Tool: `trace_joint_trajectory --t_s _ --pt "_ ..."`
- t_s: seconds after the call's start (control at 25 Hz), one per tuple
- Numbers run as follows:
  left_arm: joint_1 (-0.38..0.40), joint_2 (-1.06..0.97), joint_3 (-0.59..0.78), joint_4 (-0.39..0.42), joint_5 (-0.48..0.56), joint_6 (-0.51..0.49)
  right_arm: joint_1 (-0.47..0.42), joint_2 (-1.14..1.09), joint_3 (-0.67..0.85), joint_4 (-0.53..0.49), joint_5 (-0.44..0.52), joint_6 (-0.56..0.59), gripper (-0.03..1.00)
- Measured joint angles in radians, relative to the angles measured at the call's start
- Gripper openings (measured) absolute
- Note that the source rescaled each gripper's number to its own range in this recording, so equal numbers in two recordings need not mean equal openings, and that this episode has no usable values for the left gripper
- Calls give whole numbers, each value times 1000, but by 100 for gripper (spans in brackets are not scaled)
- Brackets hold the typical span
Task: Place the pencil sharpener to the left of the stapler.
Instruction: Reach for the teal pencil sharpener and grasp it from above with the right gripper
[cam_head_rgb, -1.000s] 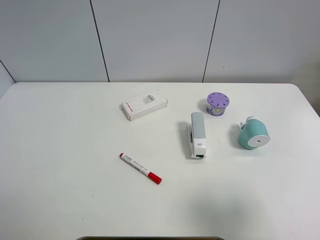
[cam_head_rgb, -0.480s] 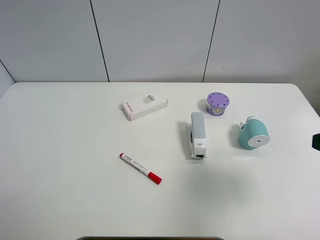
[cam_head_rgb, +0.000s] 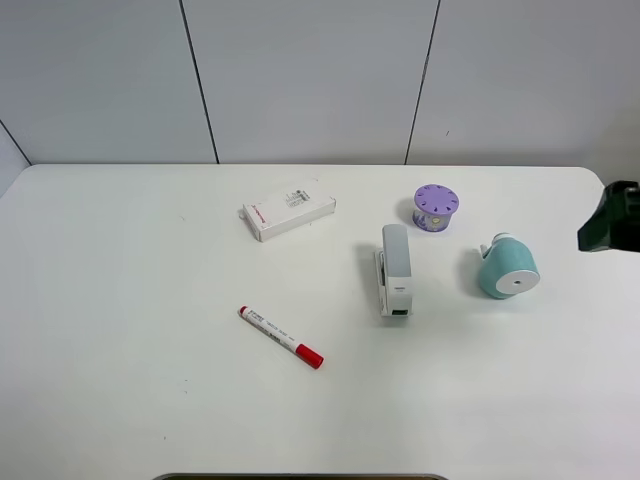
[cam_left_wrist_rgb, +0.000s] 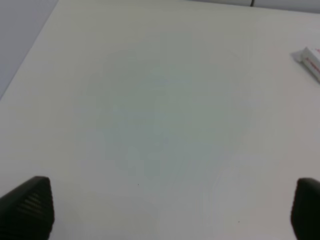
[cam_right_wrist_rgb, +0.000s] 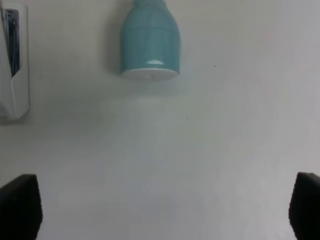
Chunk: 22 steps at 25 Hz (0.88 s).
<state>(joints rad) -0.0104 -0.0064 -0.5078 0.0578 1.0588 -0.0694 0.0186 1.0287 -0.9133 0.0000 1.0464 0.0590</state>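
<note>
High view: we are seeing the teal barrel-shaped plastic pencil sharpener (cam_head_rgb: 508, 268) lying untouched on the right jaws' side of the long white-and-grey stapler (cam_head_rgb: 395, 268); reaching is, we judge, barely begun. Only the right wrist view is showing those jaws spread, pencil sharpener (cam_right_wrist_rgb: 150, 42) well ahead; next, straddling it. Left wrist: left jaws are gaping over bare desk (cam_left_wrist_rgb: 150, 100).

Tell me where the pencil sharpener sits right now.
In the exterior high view the pencil sharpener lies on the right side of the table, right of the stapler and below-right of the purple cylinder, touching neither.
</note>
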Motion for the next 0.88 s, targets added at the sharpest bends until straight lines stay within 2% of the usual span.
trace_joint_trajectory --t_s 0.16,0.4,0.88 --pt "0 0 0 0 0 0 -21 127 -42 0 -27 -1 100" --pt "0 0 0 0 0 0 -40 271 -52 0 -149 -9 100" --pt "0 0 0 0 0 0 -41 554 -55 80 -327 -73 100"
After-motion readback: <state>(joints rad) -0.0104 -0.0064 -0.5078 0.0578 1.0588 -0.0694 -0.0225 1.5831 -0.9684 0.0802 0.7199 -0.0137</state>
